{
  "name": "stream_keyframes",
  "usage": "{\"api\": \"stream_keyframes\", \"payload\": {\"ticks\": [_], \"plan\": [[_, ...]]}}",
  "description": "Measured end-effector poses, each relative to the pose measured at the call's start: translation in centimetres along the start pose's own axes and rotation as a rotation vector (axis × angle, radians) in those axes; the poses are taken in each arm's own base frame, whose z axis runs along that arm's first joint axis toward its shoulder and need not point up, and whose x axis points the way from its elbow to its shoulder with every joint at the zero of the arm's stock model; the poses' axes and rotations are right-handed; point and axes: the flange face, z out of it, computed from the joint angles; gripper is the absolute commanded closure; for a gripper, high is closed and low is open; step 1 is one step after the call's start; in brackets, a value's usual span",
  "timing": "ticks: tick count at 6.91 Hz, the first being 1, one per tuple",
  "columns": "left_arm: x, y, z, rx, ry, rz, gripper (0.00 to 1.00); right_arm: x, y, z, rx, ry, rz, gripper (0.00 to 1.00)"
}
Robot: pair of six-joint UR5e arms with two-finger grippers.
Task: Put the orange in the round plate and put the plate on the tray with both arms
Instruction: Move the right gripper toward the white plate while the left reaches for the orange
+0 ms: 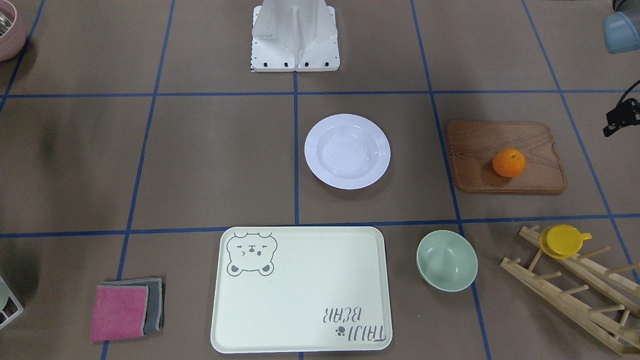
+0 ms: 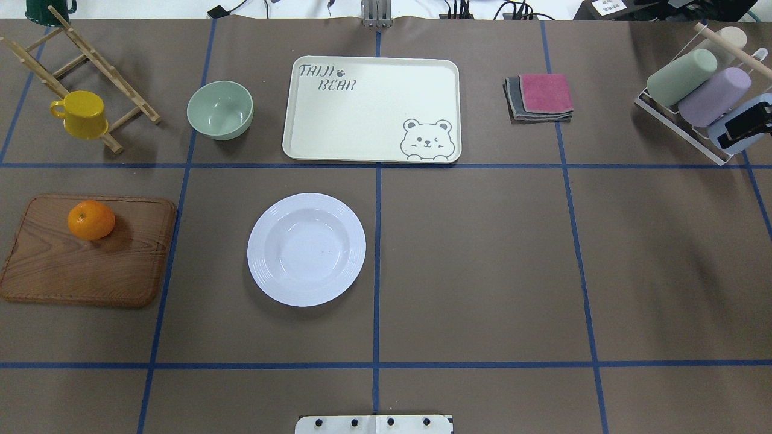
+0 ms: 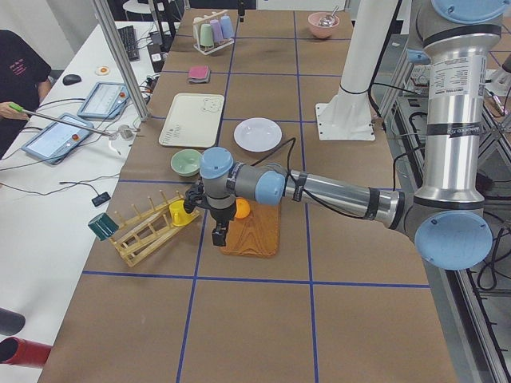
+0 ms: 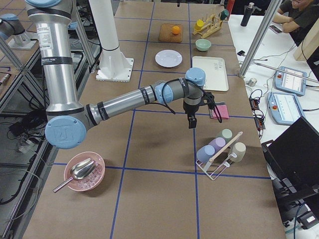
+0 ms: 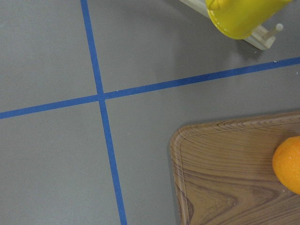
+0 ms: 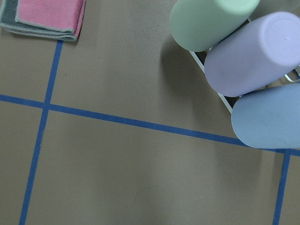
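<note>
The orange [image 1: 509, 162] rests on a brown wooden board [image 1: 505, 140] on my left side, also seen from above as the orange [image 2: 90, 220]. The white round plate [image 1: 347, 151] lies empty near the table's middle. Beyond it lies the cream tray [image 2: 371, 108] with the bear drawing, nothing on it. My left gripper [image 3: 218, 235] hangs just off the board's corner, beside the orange [image 5: 288, 164]; I cannot tell whether it is open. My right gripper [image 4: 191, 122] hovers near the cup rack, far from the plate, state unclear.
A pale-green bowl [image 1: 446, 260] stands beside the tray. A yellow cup [image 1: 562, 241] hangs on a wooden rack [image 1: 575, 295]. Folded pink and grey cloths [image 2: 540, 96] lie right of the tray. A wire rack with cups [image 2: 693, 84] stands far right. A person sits at the side table.
</note>
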Motion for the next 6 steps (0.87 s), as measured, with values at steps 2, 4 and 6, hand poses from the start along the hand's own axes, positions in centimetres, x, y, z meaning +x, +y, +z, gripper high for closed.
{"api": "stream_keyframes", "payload": {"ticks": [2, 4, 6], "plan": [[0.0, 0.2, 0.1, 0.004, 0.001, 0.002, 0.01, -2.0, -0.9, -1.0, 0.024, -0.024, -0.021, 0.0], [0.5, 0.2, -0.2, 0.011, 0.008, 0.009, 0.02, -10.6, -2.3, -1.7, 0.068, -0.164, -0.061, 0.0], [1.5, -0.4, -0.6, 0.029, 0.016, -0.005, 0.02, -21.3, -1.5, 0.4, 0.09, -0.349, -0.031, 0.0]]}}
